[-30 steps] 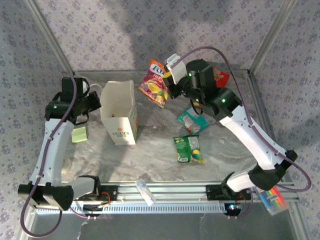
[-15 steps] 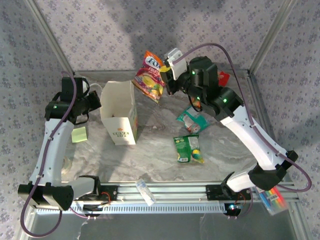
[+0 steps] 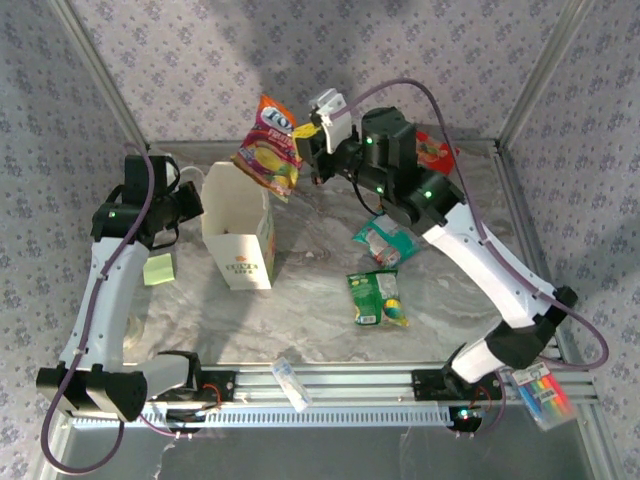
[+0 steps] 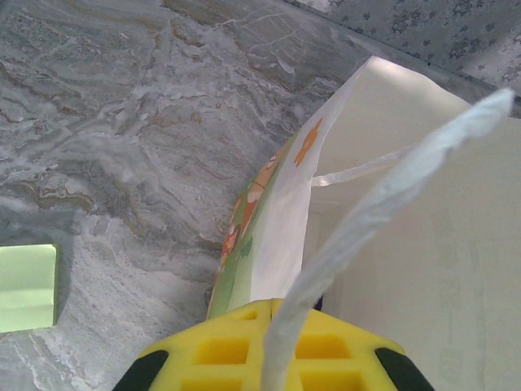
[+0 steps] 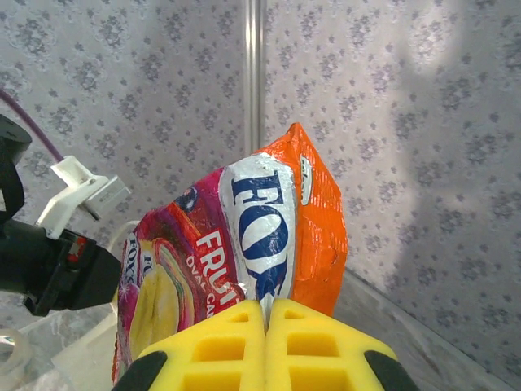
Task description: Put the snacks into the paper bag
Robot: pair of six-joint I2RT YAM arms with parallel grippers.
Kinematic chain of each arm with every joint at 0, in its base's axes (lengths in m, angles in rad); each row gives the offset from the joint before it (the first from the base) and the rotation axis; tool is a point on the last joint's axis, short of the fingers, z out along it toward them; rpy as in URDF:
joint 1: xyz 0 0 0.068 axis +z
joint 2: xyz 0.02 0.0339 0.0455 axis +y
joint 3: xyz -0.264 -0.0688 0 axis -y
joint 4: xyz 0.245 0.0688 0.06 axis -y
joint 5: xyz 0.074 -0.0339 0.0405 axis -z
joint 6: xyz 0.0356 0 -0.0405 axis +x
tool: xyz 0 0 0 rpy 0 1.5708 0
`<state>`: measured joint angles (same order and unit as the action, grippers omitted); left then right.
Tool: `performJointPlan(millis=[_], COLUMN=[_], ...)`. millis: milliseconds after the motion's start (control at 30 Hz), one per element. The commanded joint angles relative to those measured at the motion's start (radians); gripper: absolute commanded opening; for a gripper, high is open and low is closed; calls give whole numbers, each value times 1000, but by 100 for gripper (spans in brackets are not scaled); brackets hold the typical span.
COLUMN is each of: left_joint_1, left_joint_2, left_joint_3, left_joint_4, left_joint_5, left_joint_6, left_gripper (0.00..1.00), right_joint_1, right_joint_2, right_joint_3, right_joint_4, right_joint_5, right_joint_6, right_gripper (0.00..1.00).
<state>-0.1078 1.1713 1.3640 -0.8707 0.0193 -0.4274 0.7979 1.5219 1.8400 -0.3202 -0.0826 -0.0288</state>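
Right tool (image 5: 266,308) clenched on an orange packet (image 5: 277,220) lettered "FOX'S FRUIT", aloft near the open paper bag (image 3: 238,230) at far left. The wrist view shows the left tool (image 4: 281,314) gripping its cord handle (image 4: 391,191).

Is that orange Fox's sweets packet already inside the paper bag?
No, the right gripper holds the packet in the air beside the paper bag's top.

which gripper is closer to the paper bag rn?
Left. The left gripper is at the left side of the paper bag, shut on its cord handle. The right gripper holds the orange packet in the air by the bag's far right corner.
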Motion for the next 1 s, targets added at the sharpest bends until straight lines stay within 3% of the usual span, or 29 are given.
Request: performJointPlan(millis=[0, 500, 967], left_joint_1=[-6, 1, 26], left_joint_2=[-25, -61, -70], left_joint_3=[-10, -47, -65], left_joint_4=[20, 50, 50], left_joint_5=[29, 30, 45], left_joint_6=[12, 6, -1], left_gripper=[6, 7, 9], right_joint_1=[17, 95, 76], right_joint_2=[25, 197, 390], right_joint_3=[65, 213, 431], right_joint_4=[109, 213, 153], right_joint_5=[-49, -47, -4], right_joint_6=[46, 107, 152], right_gripper=[5, 5, 6])
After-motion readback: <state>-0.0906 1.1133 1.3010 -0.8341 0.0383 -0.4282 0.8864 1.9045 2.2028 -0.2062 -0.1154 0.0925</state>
